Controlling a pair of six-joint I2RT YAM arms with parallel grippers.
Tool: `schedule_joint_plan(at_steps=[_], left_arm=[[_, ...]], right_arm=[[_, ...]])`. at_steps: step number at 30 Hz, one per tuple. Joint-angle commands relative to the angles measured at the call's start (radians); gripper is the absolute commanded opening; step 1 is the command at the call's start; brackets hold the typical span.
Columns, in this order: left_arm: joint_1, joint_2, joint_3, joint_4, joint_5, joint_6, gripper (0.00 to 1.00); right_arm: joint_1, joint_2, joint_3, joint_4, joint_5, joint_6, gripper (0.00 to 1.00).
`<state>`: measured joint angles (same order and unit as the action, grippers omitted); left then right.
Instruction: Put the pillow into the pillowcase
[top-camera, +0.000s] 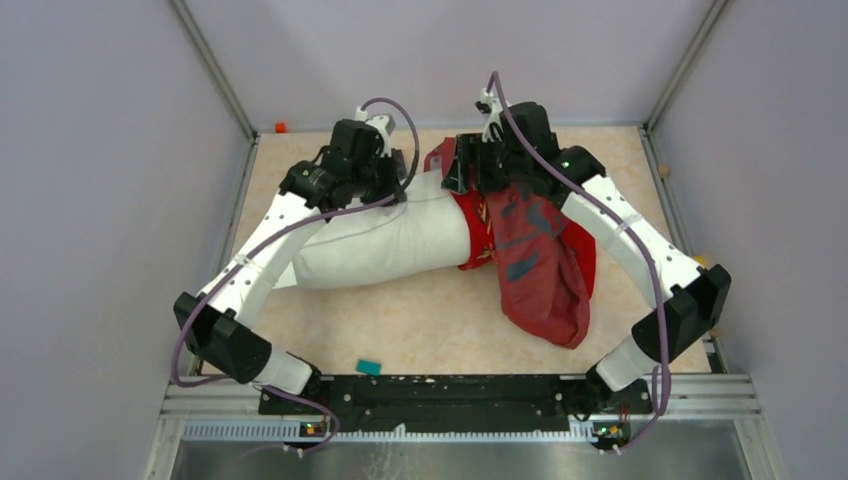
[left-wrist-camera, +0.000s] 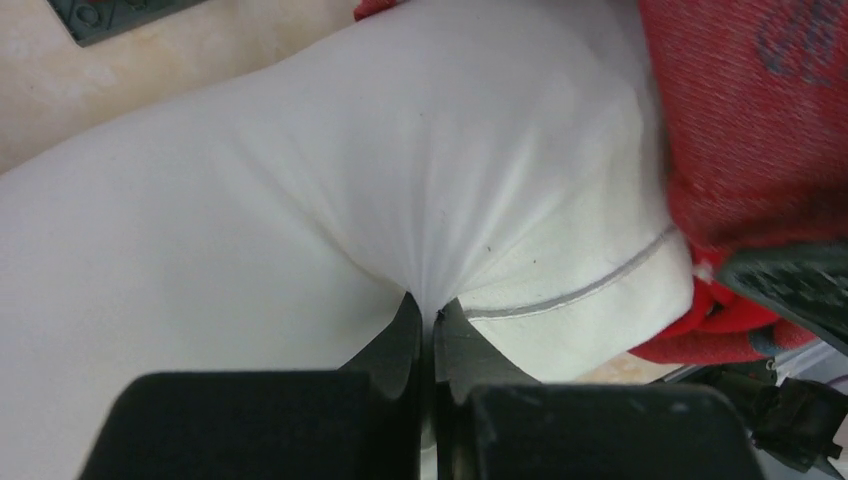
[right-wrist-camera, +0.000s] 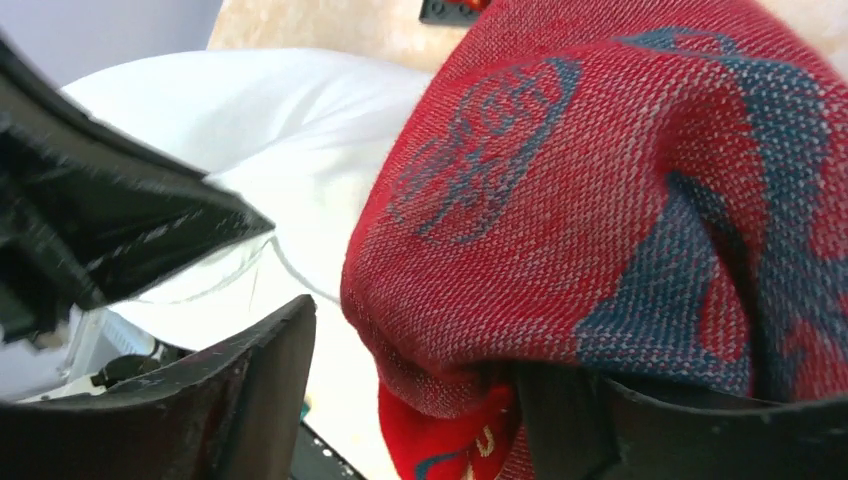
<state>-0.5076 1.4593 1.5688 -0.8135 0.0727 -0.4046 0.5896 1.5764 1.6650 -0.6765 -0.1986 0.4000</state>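
Note:
The white pillow (top-camera: 385, 245) lies across the table's middle, its right end inside the mouth of the red pillowcase (top-camera: 540, 265). The rest of the case trails down to the right. My left gripper (top-camera: 397, 188) is shut, pinching a fold of the pillow (left-wrist-camera: 300, 200) near its seamed end, its jaws (left-wrist-camera: 428, 312) pressed together on the cloth. My right gripper (top-camera: 466, 172) stands open at the case's mouth. In the right wrist view the pillowcase (right-wrist-camera: 600, 200) drapes over one finger (right-wrist-camera: 620, 425); the other finger (right-wrist-camera: 250, 385) is bare, next to the pillow (right-wrist-camera: 300, 130).
A small teal piece (top-camera: 369, 367) lies near the front rail. An orange bit (top-camera: 281, 127) sits at the back left corner. Grey walls close in the table on three sides. The left gripper's black body (right-wrist-camera: 90, 230) shows close beside the right one.

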Motion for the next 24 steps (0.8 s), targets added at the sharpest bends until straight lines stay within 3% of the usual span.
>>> schedule_joint_plan(at_steps=[1, 8, 13, 20, 24], left_arm=[[0.095, 0.027, 0.027, 0.152, 0.018, 0.011, 0.00], [0.194, 0.119, 0.006, 0.200, 0.067, 0.000, 0.00], [0.257, 0.138, 0.001, 0.210, 0.089, 0.003, 0.00], [0.286, 0.142, -0.007, 0.210, 0.102, 0.023, 0.00], [0.296, 0.140, -0.016, 0.212, 0.109, 0.026, 0.00]], right_arm=[[0.012, -0.106, 0.058, -0.019, 0.179, -0.021, 0.73], [0.074, -0.220, 0.045, -0.153, 0.468, -0.025, 0.76], [0.132, -0.335, -0.187, -0.199, 0.628, 0.040, 0.76], [0.144, -0.485, -0.556, -0.121, 0.609, 0.118, 0.78], [0.144, -0.483, -0.685, -0.004, 0.566, 0.141, 0.77]])
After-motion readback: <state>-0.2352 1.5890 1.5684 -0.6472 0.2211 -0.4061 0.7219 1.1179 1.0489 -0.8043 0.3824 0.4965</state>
